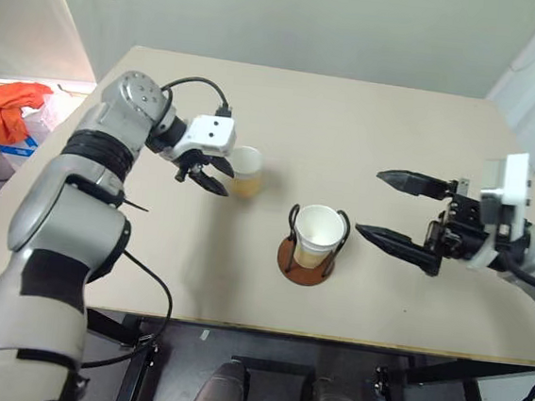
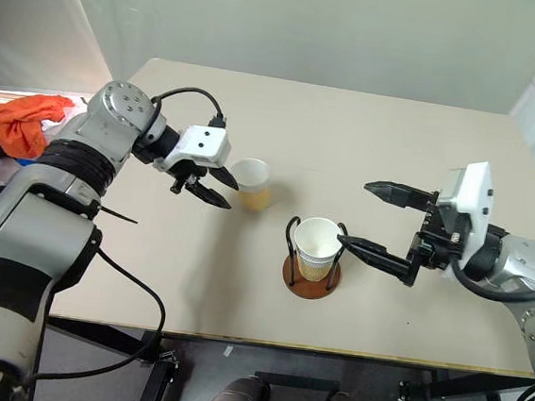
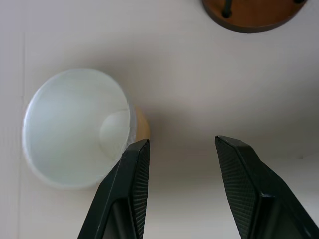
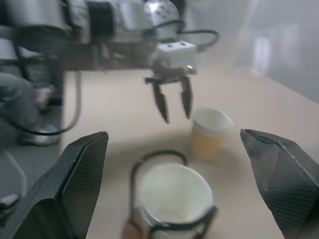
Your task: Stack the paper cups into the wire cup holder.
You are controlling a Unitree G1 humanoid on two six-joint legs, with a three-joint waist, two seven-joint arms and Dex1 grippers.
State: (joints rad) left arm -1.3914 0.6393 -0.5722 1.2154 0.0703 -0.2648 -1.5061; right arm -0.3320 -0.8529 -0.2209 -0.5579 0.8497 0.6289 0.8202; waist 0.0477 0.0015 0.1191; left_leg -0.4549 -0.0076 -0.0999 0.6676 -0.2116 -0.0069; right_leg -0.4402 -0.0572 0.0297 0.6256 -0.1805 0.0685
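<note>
The wire cup holder (image 1: 311, 255) stands near the front middle of the counter (image 1: 397, 137), and a paper cup (image 1: 319, 232) sits upright inside its black loops; whether more cups are nested under it cannot be told. A second paper cup (image 1: 246, 171) stands empty on the counter, apart from the holder on the robot's left. The left pincer (image 1: 210, 174) hangs just beside this cup, fingers parted, holding nothing. The right pincer (image 1: 392, 209) hovers beside the holder, spread wide and empty.
</note>
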